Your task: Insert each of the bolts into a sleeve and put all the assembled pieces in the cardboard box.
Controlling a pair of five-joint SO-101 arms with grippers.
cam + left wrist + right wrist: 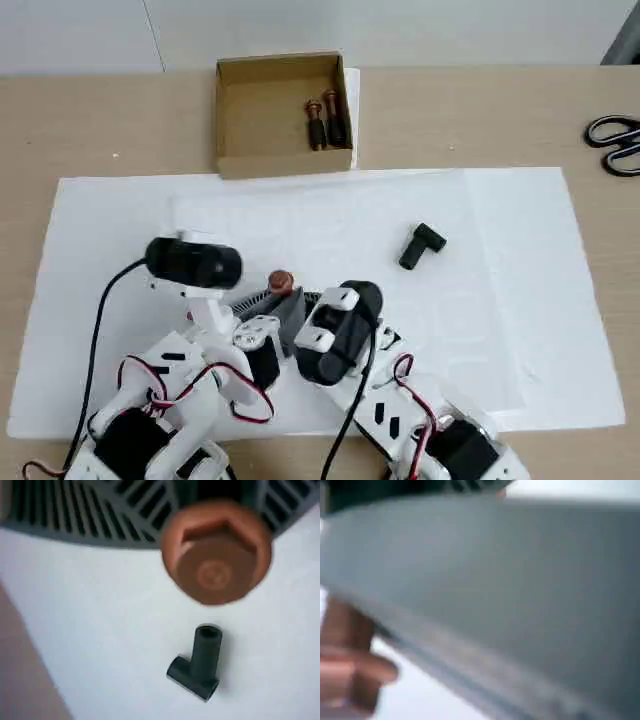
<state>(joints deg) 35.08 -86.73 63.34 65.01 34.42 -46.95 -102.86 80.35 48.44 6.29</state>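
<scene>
Left wrist view: left end effector (283,298) clamped the bolt (216,555), head toward the camera; sleeve (201,662) lay slanted, well apart from the cardboard box (262,115); right end effector (302,308) state unclear.

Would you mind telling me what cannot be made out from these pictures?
High view: bolt, shank hidden behind the arms.
Right wrist view: copper shape, blurred and cut off by the edge; a grey surface hides the rest.
High view: pieces in the cardboard box, too small to check seating.
</scene>
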